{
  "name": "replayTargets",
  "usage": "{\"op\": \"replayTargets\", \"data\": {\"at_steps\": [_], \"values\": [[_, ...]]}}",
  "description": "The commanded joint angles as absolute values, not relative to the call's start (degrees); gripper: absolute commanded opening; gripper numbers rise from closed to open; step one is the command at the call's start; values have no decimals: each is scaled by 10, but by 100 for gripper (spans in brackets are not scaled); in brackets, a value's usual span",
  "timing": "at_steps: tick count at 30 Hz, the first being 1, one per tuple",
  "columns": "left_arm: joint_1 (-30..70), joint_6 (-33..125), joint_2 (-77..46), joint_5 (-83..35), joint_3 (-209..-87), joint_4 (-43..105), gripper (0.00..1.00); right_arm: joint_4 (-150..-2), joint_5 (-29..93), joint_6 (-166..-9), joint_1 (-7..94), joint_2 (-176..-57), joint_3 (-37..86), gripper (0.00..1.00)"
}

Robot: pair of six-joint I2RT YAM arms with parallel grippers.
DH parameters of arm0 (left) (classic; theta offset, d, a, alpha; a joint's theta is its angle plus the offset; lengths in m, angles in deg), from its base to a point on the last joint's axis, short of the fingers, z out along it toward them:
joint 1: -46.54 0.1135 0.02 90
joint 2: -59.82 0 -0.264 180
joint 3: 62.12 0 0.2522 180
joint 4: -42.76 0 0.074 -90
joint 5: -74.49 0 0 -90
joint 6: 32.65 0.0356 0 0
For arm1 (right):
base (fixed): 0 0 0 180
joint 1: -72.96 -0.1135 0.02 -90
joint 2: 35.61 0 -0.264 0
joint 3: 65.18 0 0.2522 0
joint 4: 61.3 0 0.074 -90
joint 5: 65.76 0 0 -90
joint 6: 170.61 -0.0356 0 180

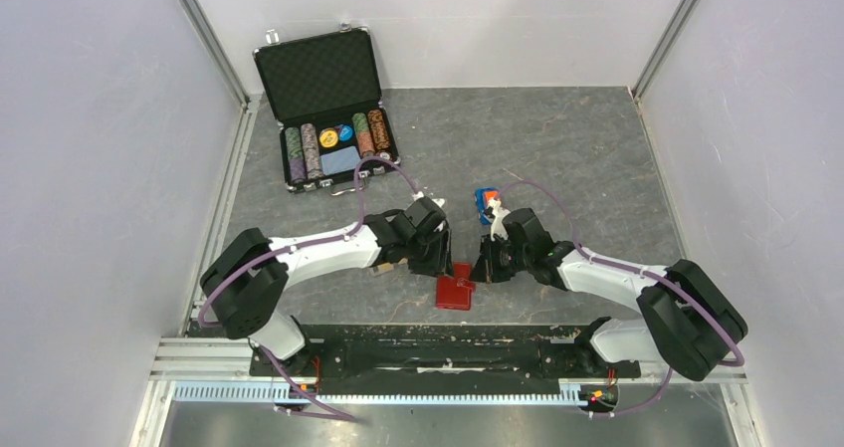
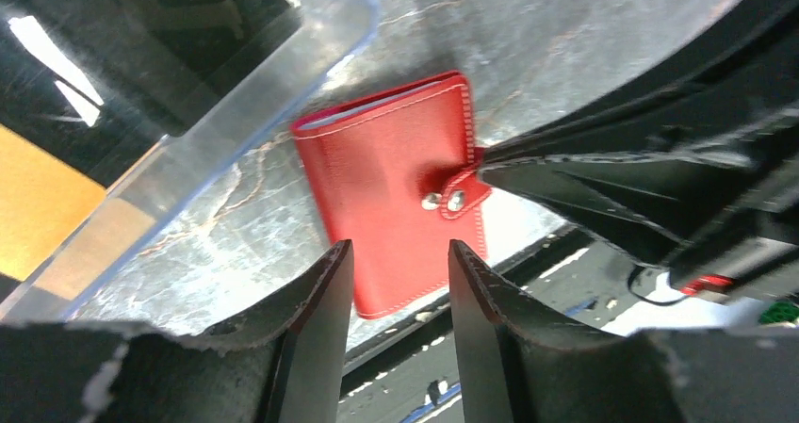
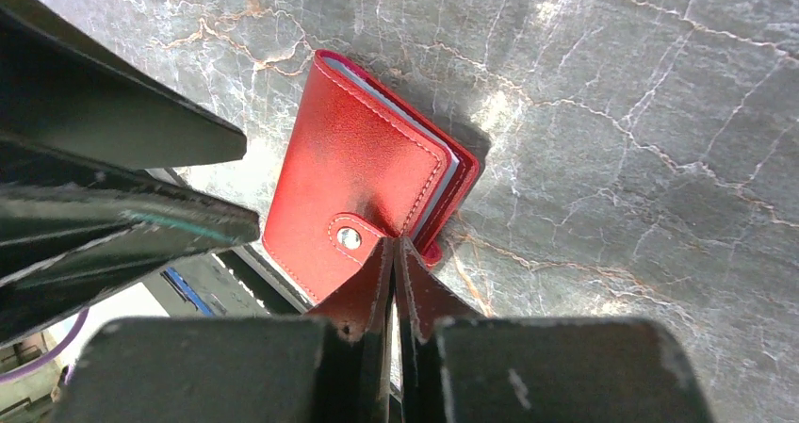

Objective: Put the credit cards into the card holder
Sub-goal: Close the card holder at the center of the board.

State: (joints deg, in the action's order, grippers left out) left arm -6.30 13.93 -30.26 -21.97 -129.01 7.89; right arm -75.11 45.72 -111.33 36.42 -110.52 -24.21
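Observation:
The clear card tray (image 2: 247, 84) fills the upper left of the left wrist view. An orange-gold credit card (image 2: 40, 211) shows through its wall. Just beside it on the grey table lies a small red snap-tab wallet (image 2: 386, 187) (image 3: 353, 173) (image 1: 454, 290). My left gripper (image 2: 400, 258) hangs open over the wallet's near edge, with nothing between its fingers. My right gripper (image 3: 396, 246) is shut, its tips pinched on the wallet's snap tab. In the top view both grippers meet over the wallet, and the left arm hides most of the tray.
An open black chip briefcase (image 1: 328, 109) with rows of poker chips and a pale blue card stands at the back left. A small blue and orange object (image 1: 485, 203) lies behind the right wrist. The table's near edge and the black rail (image 1: 428, 352) run just in front of the wallet.

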Motion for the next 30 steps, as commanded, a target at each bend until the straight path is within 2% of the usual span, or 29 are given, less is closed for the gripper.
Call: {"op": "replayTargets", "data": {"at_steps": [1, 5, 20, 27, 30], "values": [[-63, 133, -289, -255, -1311, 110, 48, -740, 454, -1106, 361, -1108, -225, 3], [-63, 126, -320, -289, -1310, 142, 47, -734, 458, -1107, 362, -1112, -228, 2], [-64, 120, -380, -324, -1326, 156, 33, -720, 467, -1115, 361, -1113, -236, 2], [-64, 122, -374, -315, -1328, 150, 3, -718, 471, -1116, 361, -1110, -236, 2], [-64, 131, -369, -307, -1339, 128, 2, -715, 476, -1116, 362, -1106, -236, 2]]}}
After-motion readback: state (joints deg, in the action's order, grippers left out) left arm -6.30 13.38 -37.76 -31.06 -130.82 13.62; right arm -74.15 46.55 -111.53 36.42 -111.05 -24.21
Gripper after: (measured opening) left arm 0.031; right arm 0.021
